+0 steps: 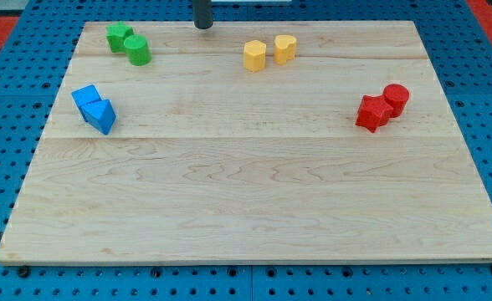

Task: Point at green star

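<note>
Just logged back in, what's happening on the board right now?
My tip sits at the view's top edge of the wooden board, touching no block. The two green blocks lie to its left, touching each other: the green star, my target, and a green cylinder. Two yellow blocks lie to the tip's right, two blue blocks at the view's left, two red blocks at the right. Pointing is not yet done.

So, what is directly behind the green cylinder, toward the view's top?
The green star sits just behind the green cylinder, touching it; the cylinder hides the star's near corner. My tip stands further right, apart from both.
</note>
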{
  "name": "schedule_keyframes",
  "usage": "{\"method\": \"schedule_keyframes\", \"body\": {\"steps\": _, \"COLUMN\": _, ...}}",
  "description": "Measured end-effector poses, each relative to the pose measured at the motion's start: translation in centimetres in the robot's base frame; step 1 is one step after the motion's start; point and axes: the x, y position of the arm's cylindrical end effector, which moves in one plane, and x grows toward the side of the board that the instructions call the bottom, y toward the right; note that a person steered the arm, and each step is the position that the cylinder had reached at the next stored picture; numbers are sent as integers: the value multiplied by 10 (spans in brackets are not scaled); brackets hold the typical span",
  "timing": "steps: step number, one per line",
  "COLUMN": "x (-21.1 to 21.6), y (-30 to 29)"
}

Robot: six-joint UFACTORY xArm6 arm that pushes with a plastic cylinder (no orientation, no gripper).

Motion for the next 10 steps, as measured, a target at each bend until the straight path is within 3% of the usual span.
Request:
{"method": "schedule_keyframes", "body": {"steps": 6, "x": -1, "y": -113}}
{"method": "schedule_keyframes", "body": {"steps": 10, "x": -2, "y": -140}}
